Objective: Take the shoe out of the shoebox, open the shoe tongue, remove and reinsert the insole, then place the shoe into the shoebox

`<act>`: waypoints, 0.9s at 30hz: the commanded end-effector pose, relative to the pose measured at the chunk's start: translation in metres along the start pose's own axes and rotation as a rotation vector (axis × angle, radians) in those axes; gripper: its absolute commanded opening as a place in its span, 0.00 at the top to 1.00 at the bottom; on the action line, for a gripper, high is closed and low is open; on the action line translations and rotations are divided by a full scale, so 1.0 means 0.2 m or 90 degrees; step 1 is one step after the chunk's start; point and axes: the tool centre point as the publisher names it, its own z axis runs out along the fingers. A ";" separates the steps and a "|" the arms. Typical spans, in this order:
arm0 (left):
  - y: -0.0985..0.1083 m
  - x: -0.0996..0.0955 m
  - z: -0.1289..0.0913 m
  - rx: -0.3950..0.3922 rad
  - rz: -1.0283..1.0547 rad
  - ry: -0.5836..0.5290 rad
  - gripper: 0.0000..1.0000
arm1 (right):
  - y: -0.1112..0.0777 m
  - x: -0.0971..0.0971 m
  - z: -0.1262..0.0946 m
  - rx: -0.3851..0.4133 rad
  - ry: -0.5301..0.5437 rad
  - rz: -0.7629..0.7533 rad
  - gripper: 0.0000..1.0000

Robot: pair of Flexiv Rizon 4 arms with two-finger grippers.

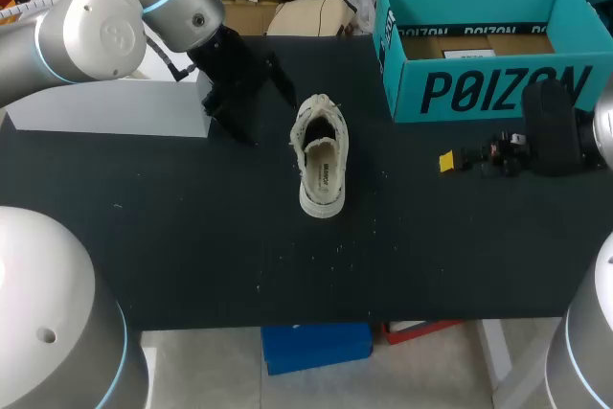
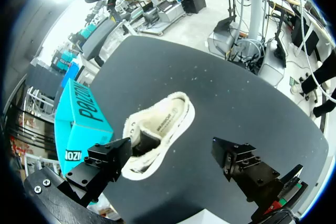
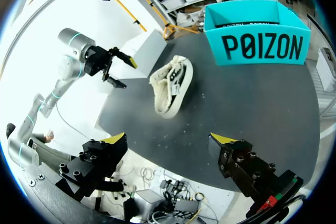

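The shoe (image 1: 321, 155) sits out of the shoebox (image 1: 479, 93), alone in the middle of the tabletop (image 1: 192, 237). It rests sole down with its mouth up, which we judge leaves the tongue and insole reachable from above. Our left gripper (image 2: 171, 145) hangs near the toe end, fingers spread and empty, likely placed to work the tongue. Our right gripper (image 3: 168, 138), also spread and empty, sits well apart, in front of the shoebox. The shoe's long axis runs away from us, toe toward the far edge and heel toward us.
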 end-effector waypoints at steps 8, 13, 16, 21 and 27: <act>0.02 0.00 0.01 -0.005 0.041 0.013 0.00 | 0.00 0.00 0.00 -0.001 0.000 0.000 0.00; 0.11 -0.03 -0.01 -0.048 0.136 0.062 0.00 | 0.00 0.00 0.00 -0.001 0.000 0.000 0.00; 0.15 -0.05 -0.01 -0.077 0.185 0.088 0.00 | 0.00 0.00 0.00 -0.001 0.000 0.000 0.00; 0.18 -0.08 0.05 -0.076 0.268 0.114 0.00 | 0.00 0.00 0.00 -0.001 0.000 0.000 0.00; 0.18 -0.09 0.19 -0.071 0.335 0.139 0.00 | 0.00 0.00 0.00 -0.001 0.000 0.000 0.00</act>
